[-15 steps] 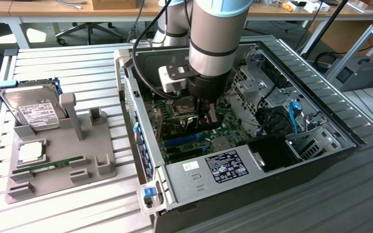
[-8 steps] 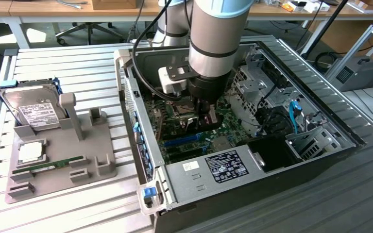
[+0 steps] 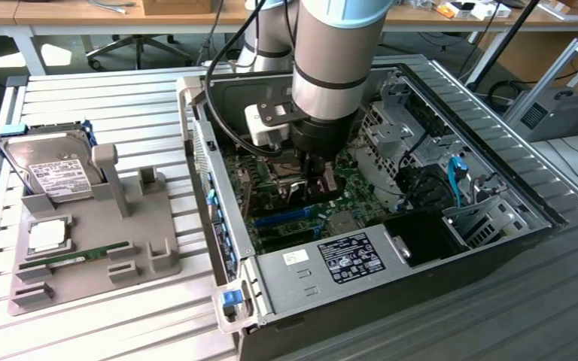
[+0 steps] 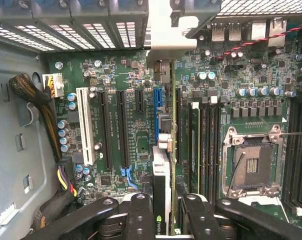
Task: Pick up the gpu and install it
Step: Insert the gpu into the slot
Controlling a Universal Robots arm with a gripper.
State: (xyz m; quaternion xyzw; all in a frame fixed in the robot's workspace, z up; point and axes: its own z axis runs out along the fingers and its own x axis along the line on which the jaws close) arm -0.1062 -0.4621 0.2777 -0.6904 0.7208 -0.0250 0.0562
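Open computer case of black and silver sheet metal lying on a slatted metal table, with the grey cylindrical robot arm reaching down into it. The gripper hangs inside the case, just above the green motherboard on the case floor.

In the wrist view the black fingers are pinching the gpu, a thin green circuit-board card seen edge-on, one finger on each face. The jaws are partly closed, held apart by the card between them. The card stands upright inside the case, running from the gripper to its silver metal end bracket, which sits against the perforated rear wall of the case. It is in line with the blue expansion slot, whose far end shows just beside the card. Whether the card's edge is seated in that slot cannot be told.

Also inside the case: a long white expansion slot to one side of the card, and an open, silver-framed processor socket to the other.

Outside the case, on the exterior view's left, a grey moulded fixture carries a silver hard drive with a white label and blue rails and a narrow green memory stick.
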